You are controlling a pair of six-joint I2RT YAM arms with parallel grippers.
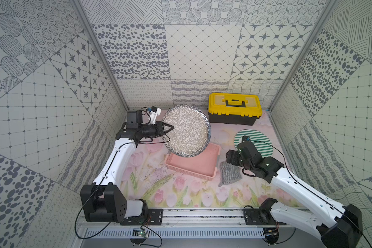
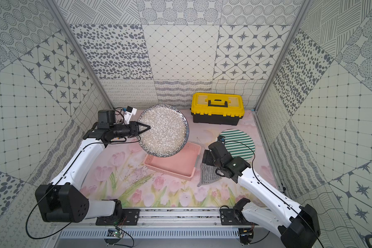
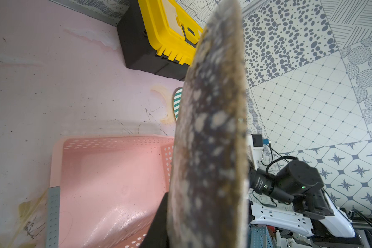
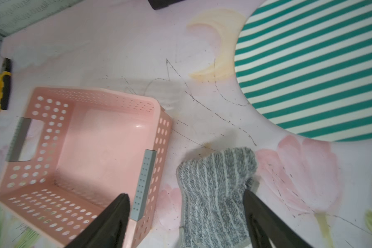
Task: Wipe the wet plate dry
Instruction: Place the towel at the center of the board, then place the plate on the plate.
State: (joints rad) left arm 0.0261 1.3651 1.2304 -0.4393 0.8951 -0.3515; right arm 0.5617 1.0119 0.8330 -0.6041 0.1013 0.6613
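A speckled plate (image 1: 186,131) (image 2: 163,131) hangs tilted above the back corner of a pink basket (image 1: 191,171). My left gripper (image 1: 170,128) is shut on its left rim. In the left wrist view the plate (image 3: 208,139) appears edge-on and hides one finger. A grey striped cloth (image 1: 230,174) (image 4: 217,182) lies flat on the table just right of the basket. My right gripper (image 1: 229,158) (image 4: 185,193) hovers over the cloth's far end. It is open, its fingers stand on either side of the cloth, and it grips nothing.
A yellow and black toolbox (image 1: 234,107) stands at the back right. A green-and-white striped round disc (image 1: 260,137) (image 4: 309,70) lies flat behind my right arm. The pink basket (image 4: 116,94) has nothing in it. Patterned walls close in on three sides.
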